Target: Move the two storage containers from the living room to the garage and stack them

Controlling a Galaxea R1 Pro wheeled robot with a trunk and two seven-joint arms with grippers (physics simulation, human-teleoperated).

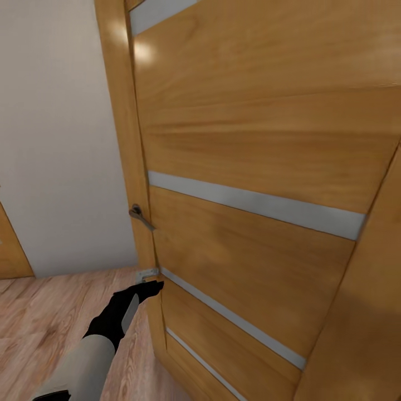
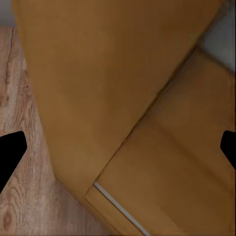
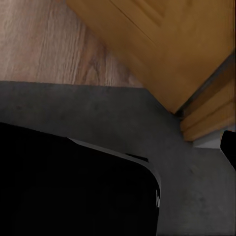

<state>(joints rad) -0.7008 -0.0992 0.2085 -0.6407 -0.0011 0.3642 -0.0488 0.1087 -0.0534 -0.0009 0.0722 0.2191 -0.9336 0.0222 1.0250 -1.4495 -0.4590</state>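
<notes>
You get even, fairly bright light in the head view, with two soft glare spots near the top of the wooden door (image 1: 250,139) and a broad shadow darkening its lower right side. Straight lines such as the pale strips in the door bow slightly toward the edges, and the whole render looks soft and smeared. In the right wrist view the wood plank floor (image 3: 59,44) and the concrete floor (image 3: 196,187) are blurred, the concrete dim.
</notes>
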